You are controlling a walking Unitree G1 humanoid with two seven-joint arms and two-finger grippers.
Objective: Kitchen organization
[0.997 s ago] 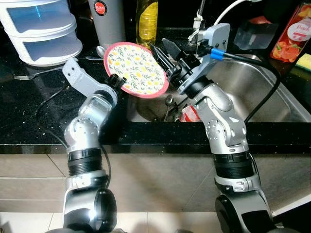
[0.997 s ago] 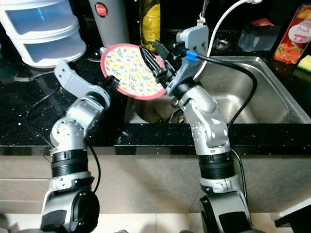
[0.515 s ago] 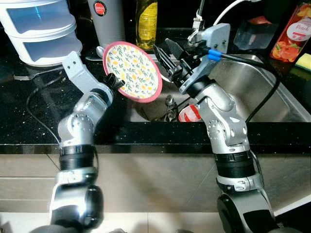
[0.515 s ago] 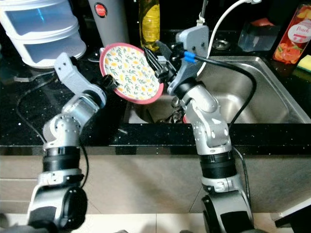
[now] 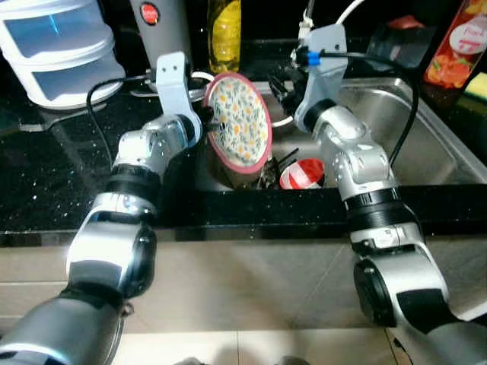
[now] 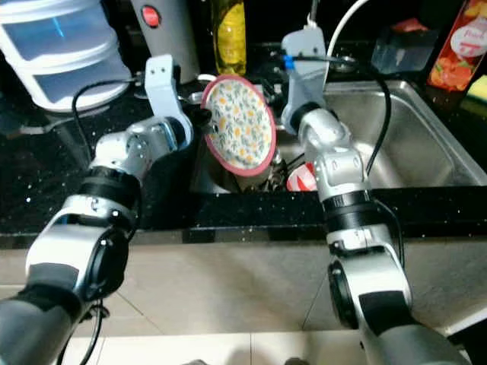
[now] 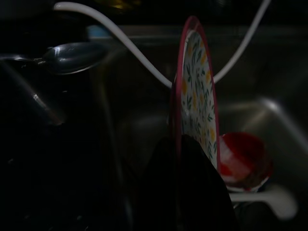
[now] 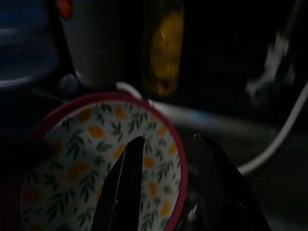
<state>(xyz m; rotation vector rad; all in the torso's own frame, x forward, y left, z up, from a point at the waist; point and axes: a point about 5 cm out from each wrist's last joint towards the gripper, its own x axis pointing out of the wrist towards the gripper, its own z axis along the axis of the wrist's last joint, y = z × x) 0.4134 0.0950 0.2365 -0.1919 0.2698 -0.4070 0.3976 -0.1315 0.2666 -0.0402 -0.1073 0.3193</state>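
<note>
Plate held on edge over the left end of the sink.

From my remote station I see the left hand (image 7: 180,192) pinching the rim of the plate (image 5: 240,122), a red-rimmed dish with a lemon-and-leaf print, standing nearly upright above the sink (image 5: 426,129). The right hand (image 8: 166,192) hangs just beside the plate's far edge, its two fingers spread apart and touching nothing I can make out. The surface (image 5: 53,175) is a black speckled counter with a steel basin set into it; pale cabinet fronts run below. On the surface at the back left stand a white tiered container (image 5: 57,46), a grey canister (image 5: 160,26) and a yellow bottle (image 5: 226,30). A spoon (image 7: 72,55) lies near them. A red-and-white cup (image 5: 303,173) rests in the basin below the plate. A red carton (image 5: 455,46) stands at the back right.
</note>
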